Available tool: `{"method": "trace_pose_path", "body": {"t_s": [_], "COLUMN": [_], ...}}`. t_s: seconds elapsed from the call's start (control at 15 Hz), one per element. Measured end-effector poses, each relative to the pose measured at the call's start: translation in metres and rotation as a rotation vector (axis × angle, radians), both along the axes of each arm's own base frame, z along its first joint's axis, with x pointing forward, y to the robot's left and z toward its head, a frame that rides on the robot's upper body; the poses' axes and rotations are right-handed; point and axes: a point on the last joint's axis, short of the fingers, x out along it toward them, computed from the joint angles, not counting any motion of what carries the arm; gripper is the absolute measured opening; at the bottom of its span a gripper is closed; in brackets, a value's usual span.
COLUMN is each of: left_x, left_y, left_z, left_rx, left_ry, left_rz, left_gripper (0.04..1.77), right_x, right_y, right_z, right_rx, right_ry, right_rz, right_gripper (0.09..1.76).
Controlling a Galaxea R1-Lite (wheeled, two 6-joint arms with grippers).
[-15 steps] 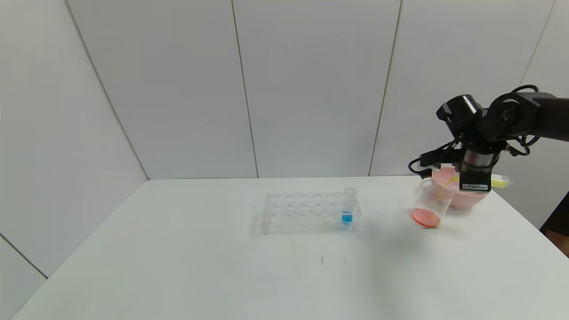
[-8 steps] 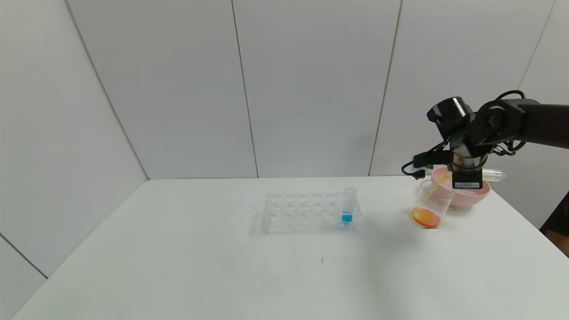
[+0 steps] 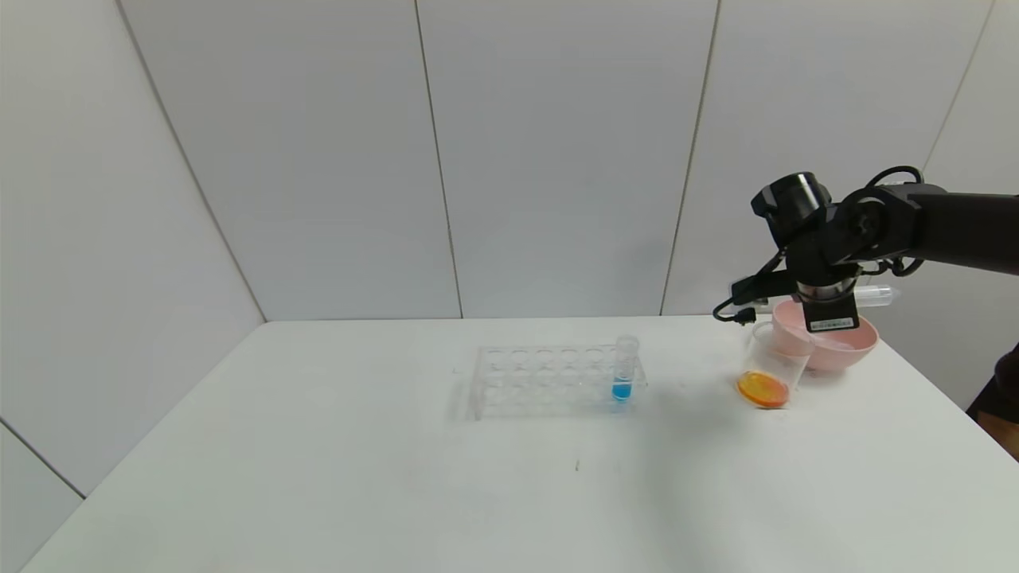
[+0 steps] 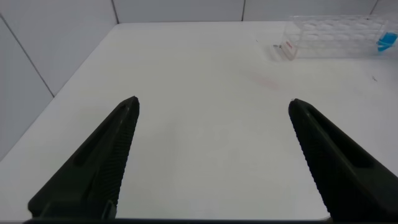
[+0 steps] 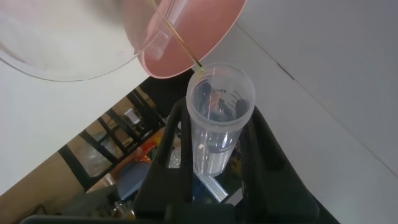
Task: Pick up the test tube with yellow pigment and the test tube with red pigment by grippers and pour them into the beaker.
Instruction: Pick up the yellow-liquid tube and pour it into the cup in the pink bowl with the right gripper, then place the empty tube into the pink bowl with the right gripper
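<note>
My right gripper hangs above the beaker and the pink bowl at the table's far right, its fingers pinched on the yellow tube, which lies nearly level with its mouth over the beaker. A thin yellow thread runs from the tube's lip in the wrist view. Orange liquid covers the beaker's bottom. I can't find the red tube. The rack stands mid-table with a blue tube at its right end. My left gripper hovers spread wide over the table's left side.
</note>
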Motion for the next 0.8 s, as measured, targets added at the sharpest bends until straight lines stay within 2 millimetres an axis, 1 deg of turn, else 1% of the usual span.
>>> {"method": "trace_pose_path", "body": {"t_s": [0.2, 0.4, 0.8], "left_x": [0.000, 0.000, 0.000], "left_y": [0.000, 0.000, 0.000], "left_z": [0.000, 0.000, 0.000], "left_rx": [0.000, 0.000, 0.000], "left_ry": [0.000, 0.000, 0.000], "left_rz": [0.000, 0.000, 0.000], "left_gripper": [1.72, 1.72, 1.72], "right_x": [-0.002, -0.002, -0.002], "right_y": [0.000, -0.001, 0.001], "right_z": [0.003, 0.009, 0.012], "right_rx": [-0.044, -0.111, -0.119], "right_ry": [0.036, 0.036, 0.024], "right_rz": [0.031, 0.031, 0.039], "right_gripper": [0.50, 0.50, 0.50]}}
